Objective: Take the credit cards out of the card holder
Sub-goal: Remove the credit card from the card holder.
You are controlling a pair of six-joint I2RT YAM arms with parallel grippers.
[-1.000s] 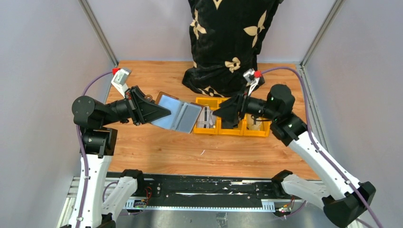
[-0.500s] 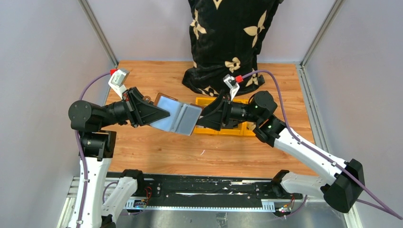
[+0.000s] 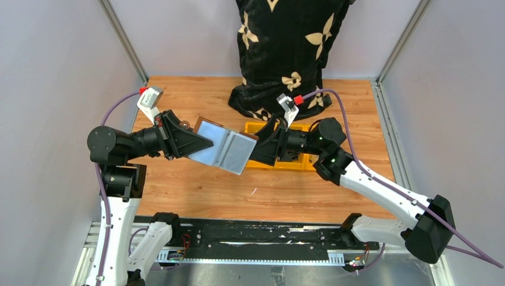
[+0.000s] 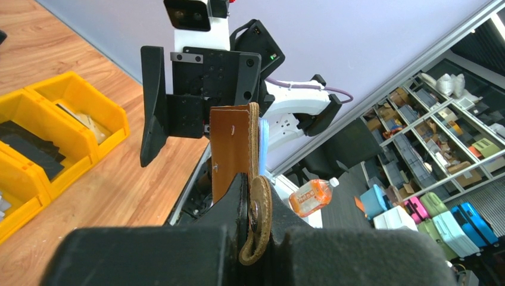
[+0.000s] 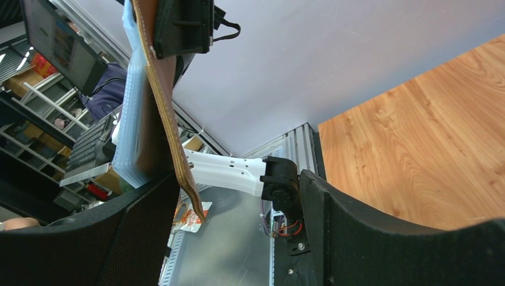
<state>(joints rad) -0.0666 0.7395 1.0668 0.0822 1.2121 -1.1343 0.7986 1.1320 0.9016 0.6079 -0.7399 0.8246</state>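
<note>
The brown card holder (image 3: 225, 150) hangs unfolded above the table, its shiny grey inner side facing up. My left gripper (image 3: 204, 143) is shut on its left edge; the left wrist view shows the leather (image 4: 233, 145) and its snap strap (image 4: 260, 215) pinched between the jaws of that gripper (image 4: 256, 192). My right gripper (image 3: 255, 153) is open at the holder's right edge. In the right wrist view the holder's edge (image 5: 165, 113) hangs just inside the left finger (image 5: 140, 238) of this gripper (image 5: 238, 179), touching that finger. No credit cards show clearly in the holder.
A row of yellow bins (image 3: 298, 162) sits behind and under the right arm; in the left wrist view these bins (image 4: 71, 95) hold flat dark and tan pieces. A black patterned cloth bag (image 3: 286, 53) stands at the back. Walls close in on both sides.
The right arm swung left from over the yellow bins to the card holder's right edge, gripper staying open. The left arm and the holder barely shifted.
</note>
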